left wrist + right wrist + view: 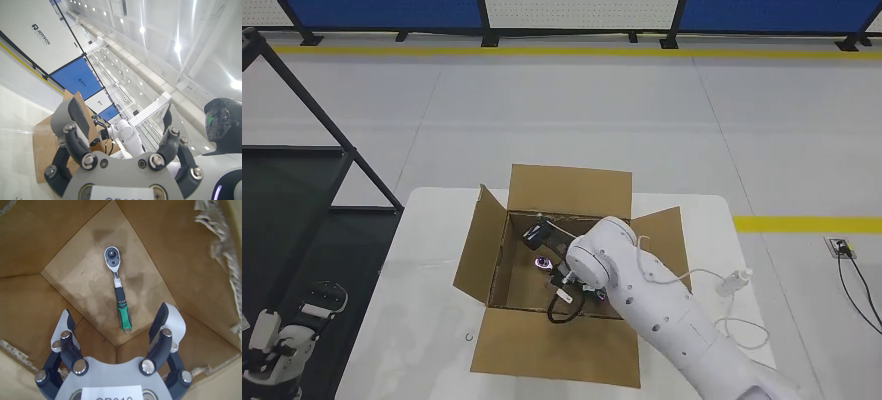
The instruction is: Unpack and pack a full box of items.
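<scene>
Open cardboard box (pixel 570 190) (flaps out) on white table (pixel 432 300), right arm (pixel 642 290) into it.

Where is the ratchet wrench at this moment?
In the right wrist view the ratchet wrench lies flat on the floor of the cardboard box, clear of its walls, with the open right tool above its green handle end.

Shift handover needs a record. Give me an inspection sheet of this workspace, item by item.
Surface: white table, carrying the box.
Job's things: box open, flaps out; ratchet wrench with green handle flat on its bottom.
Clutter: small white object on the table, right of the box.
Grippers: right hand open inside the box above the wrench, not touching; left hand open, empty, aimed at the ceiling.
Cables: white cable along the right arm; black cable on the floor.
Surroundings: blue and white panels, yellow floor line.
</scene>
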You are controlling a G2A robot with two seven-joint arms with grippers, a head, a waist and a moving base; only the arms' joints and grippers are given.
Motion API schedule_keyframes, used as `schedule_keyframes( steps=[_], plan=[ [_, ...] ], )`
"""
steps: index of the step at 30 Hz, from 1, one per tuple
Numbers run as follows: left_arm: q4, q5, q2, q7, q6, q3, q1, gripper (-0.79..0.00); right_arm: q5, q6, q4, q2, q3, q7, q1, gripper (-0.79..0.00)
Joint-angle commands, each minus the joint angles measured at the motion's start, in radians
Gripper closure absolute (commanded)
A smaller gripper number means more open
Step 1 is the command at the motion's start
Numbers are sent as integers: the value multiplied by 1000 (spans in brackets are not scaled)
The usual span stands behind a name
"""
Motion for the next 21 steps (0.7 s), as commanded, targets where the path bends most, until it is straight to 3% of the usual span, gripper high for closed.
schedule_keyframes(
  steps=[1,2,5,6,10,12,15,21],
  plan=[
    [0,0,0,0,0,0,0,-785,30,-28,98,-21,-25,-31,37,-785],
    [0,0,0,0,0,0,0,-785,35,-28,138,-31,-37,-41,50,-785],
    [0,0,0,0,0,0,0,-785,45,-30,232,-59,-72,-71,81,-600],
    [0,0,0,0,0,0,0,-785,48,-30,257,-68,-81,-80,88,-576],
    [0,0,0,0,0,0,0,-785,51,-28,350,-102,-116,-116,107,-557],
    [0,0,0,0,0,0,0,-785,58,-11,393,-117,-124,-140,114,-597],
    [0,0,0,0,0,0,0,-785,74,-13,451,-138,-133,-170,122,-563],
    [0,0,0,0,0,0,0,-785,93,-36,543,-169,-140,-213,139,-391]
  ],
)
